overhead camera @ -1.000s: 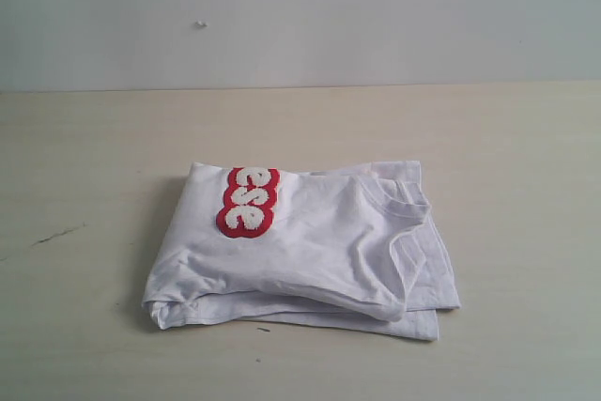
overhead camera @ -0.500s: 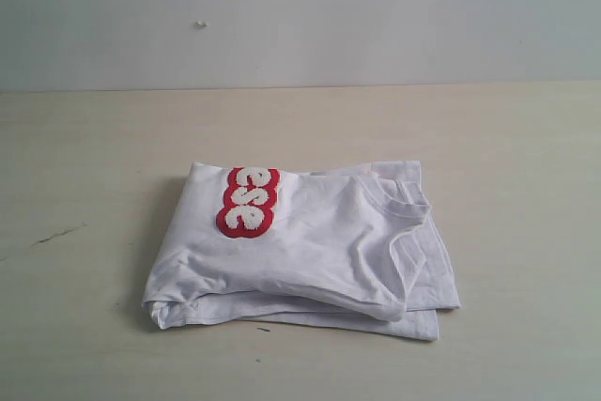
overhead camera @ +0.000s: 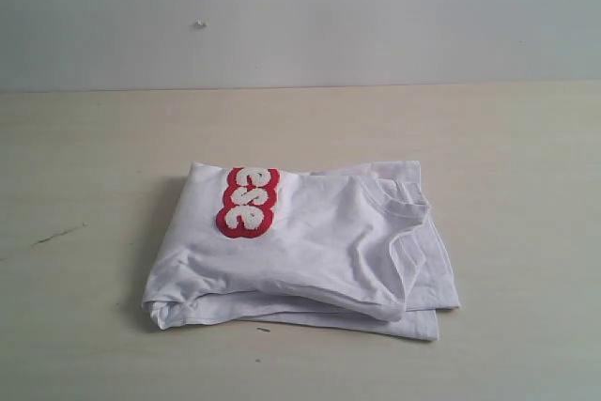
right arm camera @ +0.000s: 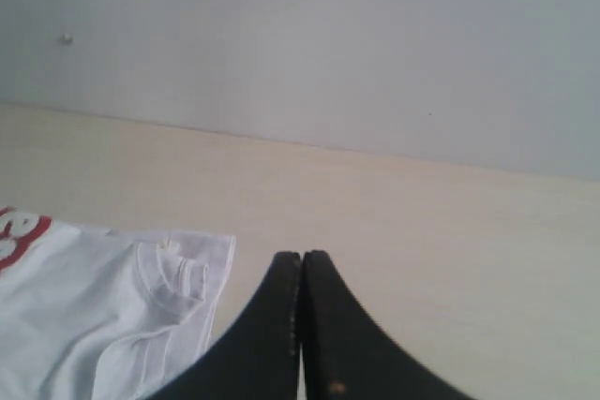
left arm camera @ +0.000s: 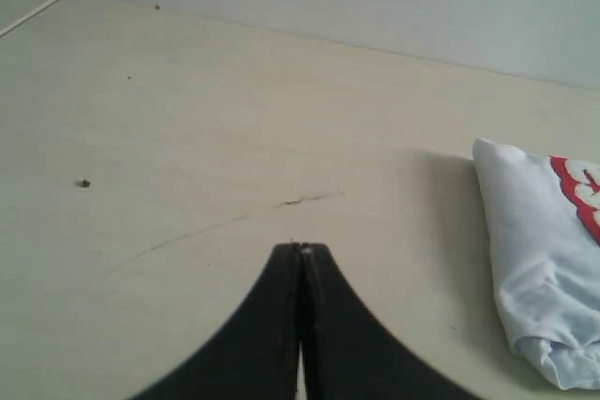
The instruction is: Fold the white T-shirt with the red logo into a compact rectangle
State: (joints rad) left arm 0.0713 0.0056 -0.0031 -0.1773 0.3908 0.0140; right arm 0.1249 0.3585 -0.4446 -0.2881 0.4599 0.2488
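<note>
The white T-shirt (overhead camera: 310, 255) lies folded into a rough rectangle in the middle of the table. Its red logo (overhead camera: 248, 201) faces up near the back left corner, with only three white letters showing. The ribbed collar (overhead camera: 402, 197) sits at the back right. Neither arm appears in the exterior view. My left gripper (left arm camera: 302, 248) is shut and empty above bare table, apart from the T-shirt (left arm camera: 539, 259) and the logo's edge (left arm camera: 579, 196). Beside the T-shirt's collar corner (right arm camera: 169, 274), my right gripper (right arm camera: 302, 255) is shut and empty, touching nothing.
The pale wooden table (overhead camera: 84, 157) runs back to a plain light wall (overhead camera: 300, 16). A dark scratch (overhead camera: 56, 235) marks the table left of the shirt, and it shows as a thin crack (left arm camera: 309, 199) in the left wrist view.
</note>
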